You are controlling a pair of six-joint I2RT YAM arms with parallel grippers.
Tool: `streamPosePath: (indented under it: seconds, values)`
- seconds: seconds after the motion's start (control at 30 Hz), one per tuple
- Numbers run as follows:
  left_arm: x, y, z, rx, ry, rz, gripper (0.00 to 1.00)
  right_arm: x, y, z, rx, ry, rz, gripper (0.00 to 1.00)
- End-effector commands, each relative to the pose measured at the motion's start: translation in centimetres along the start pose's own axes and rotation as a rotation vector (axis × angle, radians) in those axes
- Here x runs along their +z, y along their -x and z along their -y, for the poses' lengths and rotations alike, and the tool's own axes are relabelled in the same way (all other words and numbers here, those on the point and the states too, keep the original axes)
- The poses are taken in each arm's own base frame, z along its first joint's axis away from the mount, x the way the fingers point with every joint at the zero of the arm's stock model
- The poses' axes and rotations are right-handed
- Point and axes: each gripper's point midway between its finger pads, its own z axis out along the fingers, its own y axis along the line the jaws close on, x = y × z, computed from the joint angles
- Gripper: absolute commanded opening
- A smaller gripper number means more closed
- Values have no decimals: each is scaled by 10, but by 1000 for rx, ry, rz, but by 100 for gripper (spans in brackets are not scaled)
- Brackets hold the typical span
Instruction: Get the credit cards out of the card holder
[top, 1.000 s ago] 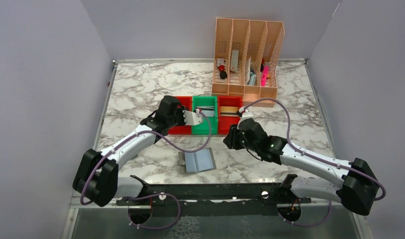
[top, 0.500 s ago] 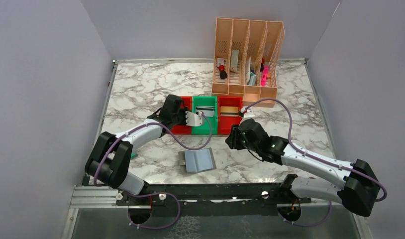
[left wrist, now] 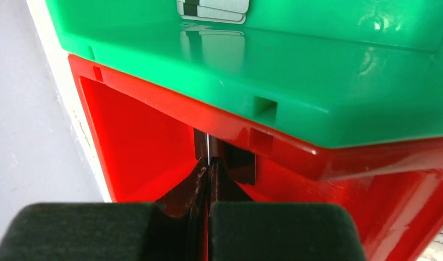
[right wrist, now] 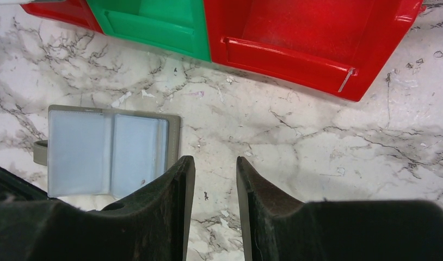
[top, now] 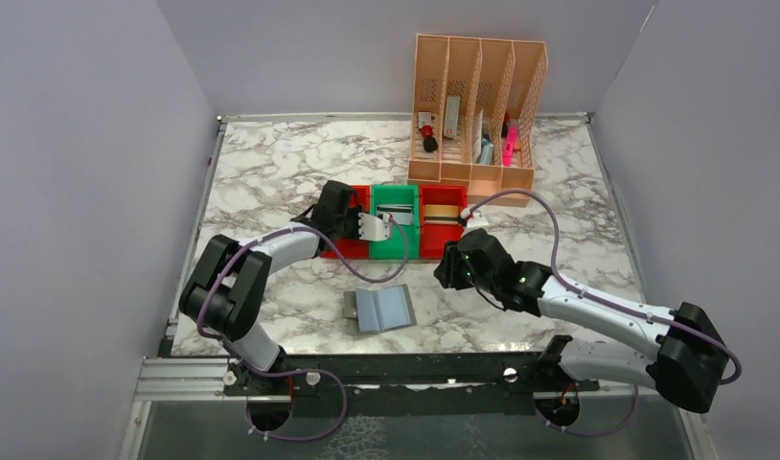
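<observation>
The grey card holder [top: 381, 309] lies open and flat on the marble near the front, and its light blue pockets [right wrist: 108, 152] show no cards. My left gripper [top: 353, 225] is shut on a black credit card [left wrist: 233, 163], held edge-on inside the left red bin [left wrist: 132, 125]. Two overlapping silver-grey cards lie in the green bin [top: 394, 240]. A gold-tan card [top: 444, 213] lies in the right red bin [top: 444, 240]. My right gripper [right wrist: 215, 168] hangs open over bare marble just right of the holder, with nothing between its fingers.
The three bins stand side by side in mid-table. A tall peach slotted organiser [top: 477, 115] with small items stands behind them at the back right. Grey walls close in both sides. A metal rail runs along the table's left edge [top: 206, 211].
The left arm's elbow has swung up and inward while its gripper stayed at the left red bin with the black card. The right gripper has barely shifted.
</observation>
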Motion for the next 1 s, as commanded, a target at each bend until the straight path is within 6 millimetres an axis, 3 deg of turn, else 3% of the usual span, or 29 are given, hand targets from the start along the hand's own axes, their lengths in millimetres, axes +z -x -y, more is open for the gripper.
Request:
streamPosePath:
  seconds: [0.0, 0.23, 0.43, 0.57, 0.67, 0.97]
  values:
    - [7, 5, -13, -1, 8, 15, 0, 3, -3, 7, -17, -36, -5, 40]
    - [7, 4, -7, 2, -8, 19, 10, 4, -4, 7, -18, -38, -9, 40]
    - [2, 6, -2, 6, -21, 39, 28, 4, -2, 7, -20, -43, -5, 40]
    - [2, 3, 0, 2, -36, 30, 34, 3, -1, 8, -21, -46, 0, 40]
    - [1, 1, 2, -2, -50, 21, 47, 2, -1, 9, -20, -48, -1, 40]
    - [-7, 4, -6, -19, -20, 33, 52, 0, 1, 8, -17, -45, 5, 40]
